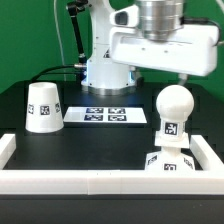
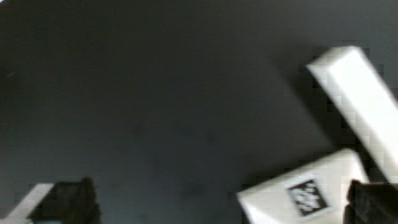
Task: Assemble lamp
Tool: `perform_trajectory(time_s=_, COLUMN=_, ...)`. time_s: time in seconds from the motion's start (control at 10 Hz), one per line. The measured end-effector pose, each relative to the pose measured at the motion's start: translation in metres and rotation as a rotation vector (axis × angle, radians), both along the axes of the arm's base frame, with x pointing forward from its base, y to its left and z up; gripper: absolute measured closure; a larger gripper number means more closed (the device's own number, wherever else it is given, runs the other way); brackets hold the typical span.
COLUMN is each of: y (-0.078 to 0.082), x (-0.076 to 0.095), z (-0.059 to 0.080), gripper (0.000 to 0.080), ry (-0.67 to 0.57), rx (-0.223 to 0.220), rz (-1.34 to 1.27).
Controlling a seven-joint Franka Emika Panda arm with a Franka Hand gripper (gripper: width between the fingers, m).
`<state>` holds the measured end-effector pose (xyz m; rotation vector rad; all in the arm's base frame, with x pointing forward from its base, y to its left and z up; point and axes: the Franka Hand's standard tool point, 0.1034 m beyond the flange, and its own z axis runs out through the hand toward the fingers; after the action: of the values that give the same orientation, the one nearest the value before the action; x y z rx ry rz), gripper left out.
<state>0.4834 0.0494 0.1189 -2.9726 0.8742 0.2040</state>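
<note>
Gripper (image 2: 214, 205): open, empty, above table | bulb (image 1: 173, 115): upright on base (image 1: 170, 160), just beside gripper | shade (image 1: 44, 107): well apart from bulb

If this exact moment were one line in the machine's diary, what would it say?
bulb upright on base | shade apart, on table | gripper above, empty, open

shade (image 1: 43, 107) matte white | bulb (image 1: 173, 105) matte, likely plastic | table (image 1: 100, 145) matte black

Shade (image 1: 44, 108) at frame left, marker board (image 1: 107, 116) centre, bulb (image 1: 172, 120) atop base (image 1: 170, 162) at lower right.
</note>
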Motion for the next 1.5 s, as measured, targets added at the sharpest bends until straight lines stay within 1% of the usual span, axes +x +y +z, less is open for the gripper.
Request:
perform_trajectory(time_s=0.1, y=-0.023, x=-0.008, z=0.001, gripper=0.0101, ry=-0.010, rx=0.004, rz=0.039)
perform_trajectory(time_s=0.2, y=-0.039, x=-0.012, z=-0.001, gripper=0.0101, ry=-0.012, rx=0.004, rz=0.049)
perform_trajectory(time_s=0.3, y=-0.053, x=-0.016, z=-0.004, gripper=0.0101, ry=-0.010, rx=0.005, rz=0.047)
perform_trajectory(time_s=0.4, y=-0.059, x=-0.016, z=-0.004, gripper=0.0101, ry=-0.005, rx=0.016, rz=0.017)
perform_trajectory(time_s=0.6, y=-0.056, x=-0.017, z=-0.005, gripper=0.0101, ry=-0.004, rx=0.016, rz=0.024)
perform_trajectory(time_s=0.9, y=-0.057, x=-0.019, z=-0.005, gripper=0.0101, ry=-0.003, rx=0.017, rz=0.035)
perform_trajectory(time_s=1.0, y=-0.065, x=-0.033, z=-0.005, gripper=0.0101, ry=-0.011, rx=0.024, rz=0.097)
perform_trajectory(time_s=1.1, y=-0.070, x=-0.047, z=-0.005, gripper=0.0101, ry=-0.009, rx=0.026, rz=0.105)
perform_trajectory(time_s=1.2, y=-0.076, x=-0.055, z=-0.004, gripper=0.0101, ry=-0.017, rx=0.029, rz=0.117)
perform_trajectory(time_s=1.3, y=-0.084, x=-0.063, z=-0.004, gripper=0.0101, ry=-0.023, rx=0.033, rz=0.143)
perform_trajectory(time_s=1.5, y=-0.109, x=-0.078, z=-0.005, gripper=0.0101, ry=-0.043, rx=0.032, rz=0.183)
